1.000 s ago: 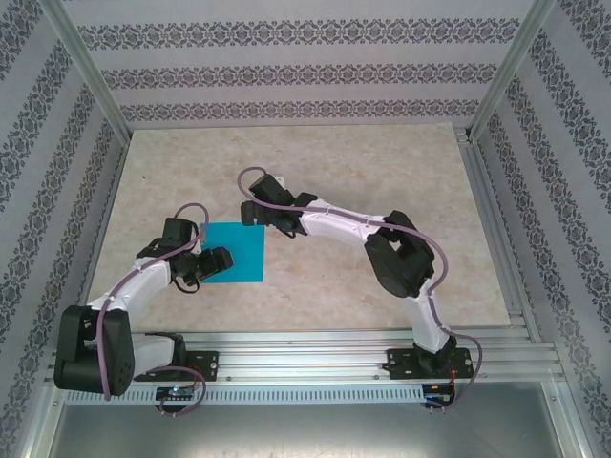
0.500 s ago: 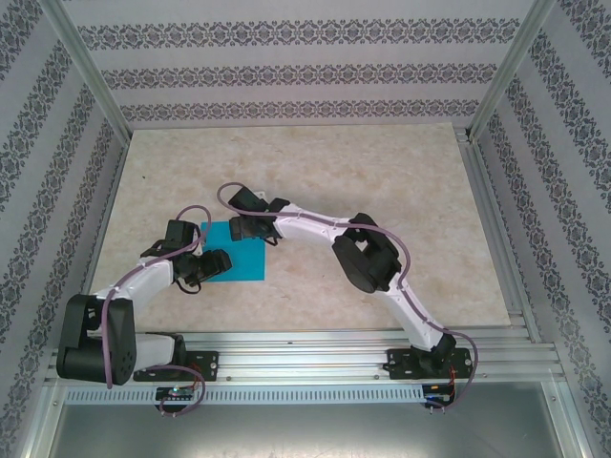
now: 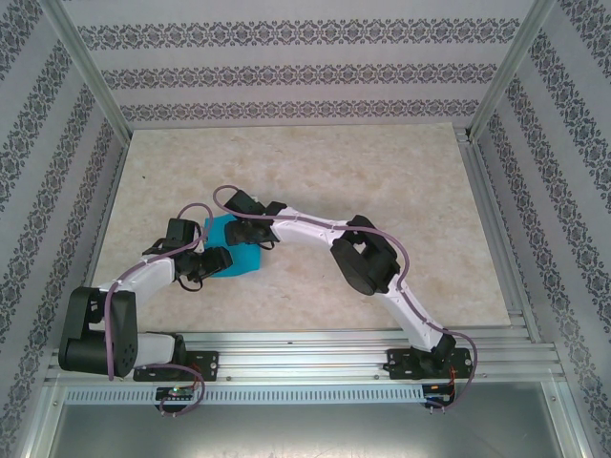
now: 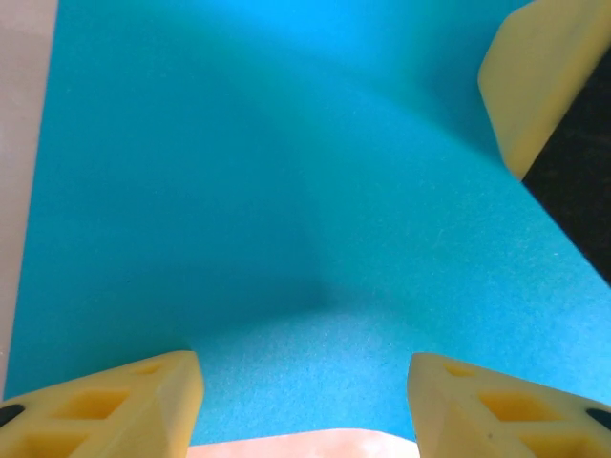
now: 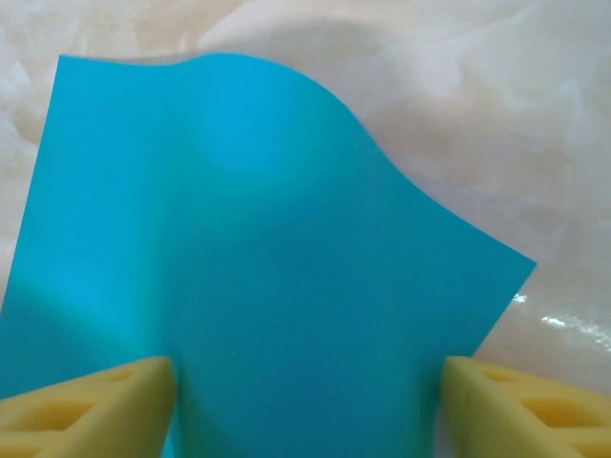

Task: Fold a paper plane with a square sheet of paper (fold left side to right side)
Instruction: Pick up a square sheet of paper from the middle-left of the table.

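Note:
The square sheet of paper (image 3: 239,256), bright cyan-blue, lies left of the table's middle and has buckled upward. My left gripper (image 3: 212,263) sits at its near left side. In the left wrist view the sheet (image 4: 267,191) bulges ahead of my left gripper (image 4: 304,370), whose yellow fingers are spread over its near edge. A finger (image 4: 539,76) of the right gripper shows at the top right. My right gripper (image 3: 244,232) rests on the sheet's far edge. In the right wrist view its jaws (image 5: 309,370) stand apart with the wavy sheet (image 5: 258,248) spanning between them.
The beige marbled tabletop (image 3: 382,191) stretches to the right and back of the sheet. An aluminium rail (image 3: 334,345) with the arm bases runs along the near edge. Frame posts and patterned walls (image 3: 286,76) enclose the table.
The right arm has swung left onto the sheet's far edge. Both pairs of jaws have narrowed. The flat sheet now looks smaller from above and has buckled.

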You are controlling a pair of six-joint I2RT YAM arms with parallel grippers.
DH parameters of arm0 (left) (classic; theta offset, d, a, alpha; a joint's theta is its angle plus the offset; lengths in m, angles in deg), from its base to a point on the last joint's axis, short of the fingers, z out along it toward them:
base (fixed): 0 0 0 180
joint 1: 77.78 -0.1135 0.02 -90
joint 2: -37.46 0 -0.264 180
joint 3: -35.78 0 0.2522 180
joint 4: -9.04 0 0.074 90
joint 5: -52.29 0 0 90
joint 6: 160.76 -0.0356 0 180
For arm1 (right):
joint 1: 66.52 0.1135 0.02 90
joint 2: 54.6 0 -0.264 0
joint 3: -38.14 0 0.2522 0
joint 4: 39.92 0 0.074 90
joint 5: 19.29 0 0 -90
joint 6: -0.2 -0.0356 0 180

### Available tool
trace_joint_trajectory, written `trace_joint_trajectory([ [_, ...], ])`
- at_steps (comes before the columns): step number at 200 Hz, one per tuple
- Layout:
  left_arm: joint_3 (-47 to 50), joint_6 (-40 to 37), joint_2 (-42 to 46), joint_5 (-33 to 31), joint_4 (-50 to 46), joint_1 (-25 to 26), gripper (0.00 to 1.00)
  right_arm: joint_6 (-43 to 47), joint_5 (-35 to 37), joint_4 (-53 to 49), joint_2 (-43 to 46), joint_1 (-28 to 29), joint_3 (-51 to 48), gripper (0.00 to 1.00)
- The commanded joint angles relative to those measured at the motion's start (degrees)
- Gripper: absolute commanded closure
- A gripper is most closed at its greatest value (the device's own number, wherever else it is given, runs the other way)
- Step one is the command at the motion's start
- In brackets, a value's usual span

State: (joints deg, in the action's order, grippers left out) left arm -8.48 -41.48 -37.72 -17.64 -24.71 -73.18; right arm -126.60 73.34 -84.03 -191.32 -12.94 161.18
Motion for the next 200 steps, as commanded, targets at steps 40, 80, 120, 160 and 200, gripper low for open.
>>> trace_joint_trajectory([
  [40, 0.4, -0.2, 4.2, 2.6, 0.5, -0.5, 0.35, -3.1, -9.5, 12.1, 10.8, -2.5, -13.3, 0.65],
  [80, -5.9, -1.2, 12.6, 2.1, -4.6, -0.5, 0.27, -5.0, -13.3, 26.6, 23.9, -6.3, -30.0, 0.82],
  [120, -11.7, -1.7, 17.1, 6.1, -2.5, -0.5, 0.2, -4.1, -21.2, 39.3, 37.5, -12.8, -44.2, 0.84],
  [160, -15.7, -3.0, 15.9, 19.5, 7.7, -0.5, 0.16, 3.1, -32.7, 40.3, 51.5, -19.6, -50.7, 0.84],
  [200, -17.6, 2.0, 12.6, 31.7, 22.7, -0.4, 0.12, 9.1, -40.7, 34.2, 62.7, -24.4, -52.8, 0.83],
])
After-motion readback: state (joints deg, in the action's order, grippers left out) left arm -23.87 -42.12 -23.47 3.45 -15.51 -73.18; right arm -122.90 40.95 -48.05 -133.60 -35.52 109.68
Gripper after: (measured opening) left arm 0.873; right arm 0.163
